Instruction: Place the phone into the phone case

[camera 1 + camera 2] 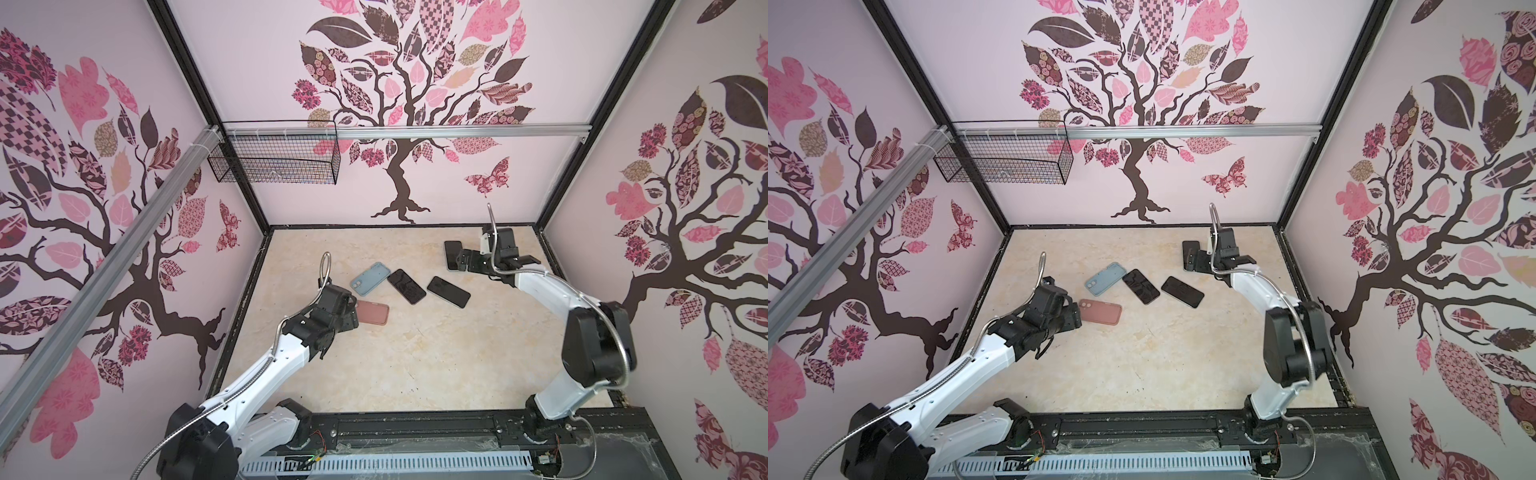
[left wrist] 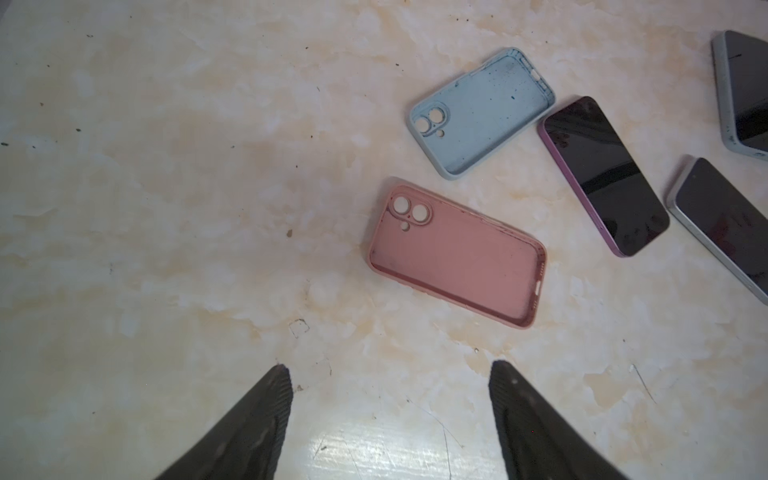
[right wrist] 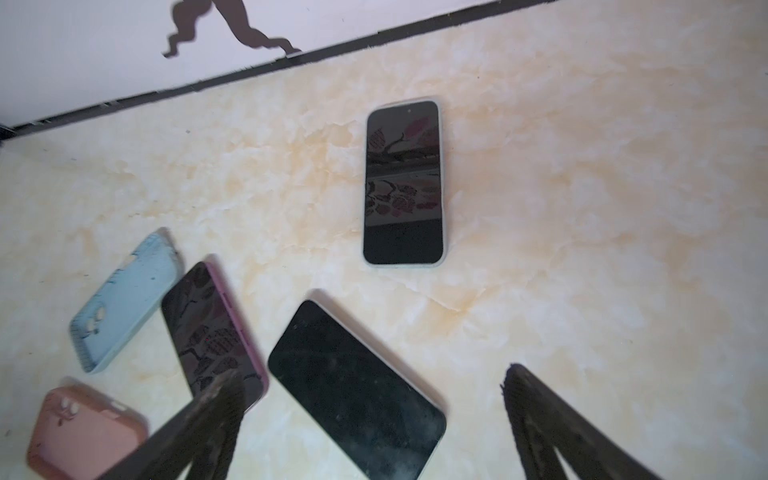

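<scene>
Poising left gripper, wide and empty, near pink case, probably for bracing it. Hanging right gripper wide, empty, by already-cased phone.

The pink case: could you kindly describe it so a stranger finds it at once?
Find the marbled table. Ahead of the left hand lies the pink case, empty, open side up; the blue case is the only other empty one.
</scene>
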You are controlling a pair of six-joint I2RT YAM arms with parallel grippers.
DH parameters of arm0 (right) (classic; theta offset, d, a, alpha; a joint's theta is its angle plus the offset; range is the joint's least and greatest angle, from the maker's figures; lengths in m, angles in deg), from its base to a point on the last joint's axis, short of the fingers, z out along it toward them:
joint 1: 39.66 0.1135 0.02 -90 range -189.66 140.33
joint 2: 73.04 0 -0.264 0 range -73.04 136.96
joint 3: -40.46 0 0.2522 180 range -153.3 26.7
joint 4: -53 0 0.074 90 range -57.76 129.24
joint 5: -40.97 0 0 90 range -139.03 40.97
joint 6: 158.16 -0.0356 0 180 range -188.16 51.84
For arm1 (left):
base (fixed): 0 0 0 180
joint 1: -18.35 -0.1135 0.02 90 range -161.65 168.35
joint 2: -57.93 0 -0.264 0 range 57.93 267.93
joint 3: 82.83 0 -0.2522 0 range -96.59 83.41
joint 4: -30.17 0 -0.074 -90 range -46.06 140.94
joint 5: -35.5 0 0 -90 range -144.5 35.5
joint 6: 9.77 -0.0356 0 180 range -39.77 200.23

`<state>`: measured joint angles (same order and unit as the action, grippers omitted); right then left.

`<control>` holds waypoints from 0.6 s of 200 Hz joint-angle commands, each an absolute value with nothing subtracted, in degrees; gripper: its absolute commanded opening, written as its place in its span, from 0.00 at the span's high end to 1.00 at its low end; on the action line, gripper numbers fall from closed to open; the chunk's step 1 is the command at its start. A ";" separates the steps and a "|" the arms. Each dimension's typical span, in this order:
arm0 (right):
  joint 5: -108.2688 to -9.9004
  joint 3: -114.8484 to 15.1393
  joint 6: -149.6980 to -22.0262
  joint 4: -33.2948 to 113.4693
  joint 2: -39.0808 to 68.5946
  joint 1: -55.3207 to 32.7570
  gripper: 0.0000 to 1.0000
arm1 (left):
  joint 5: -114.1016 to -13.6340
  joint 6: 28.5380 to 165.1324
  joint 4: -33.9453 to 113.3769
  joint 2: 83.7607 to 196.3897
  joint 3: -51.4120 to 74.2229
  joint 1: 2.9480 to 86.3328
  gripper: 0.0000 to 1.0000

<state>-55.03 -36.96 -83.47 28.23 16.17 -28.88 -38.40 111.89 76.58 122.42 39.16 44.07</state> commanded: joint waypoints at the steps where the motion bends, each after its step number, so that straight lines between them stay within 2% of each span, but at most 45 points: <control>1: -58.44 -26.17 -86.98 31.87 5.53 -27.51 0.00 | -42.15 108.03 73.10 125.85 35.96 39.60 0.29; 39: -61.13 -17.98 -88.90 30.54 -3.54 -23.46 0.01 | -42.84 103.73 70.98 133.99 32.04 36.29 0.33; 88: -66.12 -14.32 -91.14 29.92 -8.11 -19.96 0.01 | -46.62 100.48 69.78 143.74 26.14 35.58 0.42; 120: -65.28 -13.03 -90.04 28.30 -10.04 -19.85 0.01 | -46.93 99.96 69.78 147.88 25.22 35.42 0.47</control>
<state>-64.56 -13.33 -90.34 30.00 -7.46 -19.92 -45.90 101.59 70.52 145.66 27.81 35.89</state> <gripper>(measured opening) 0.987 0.549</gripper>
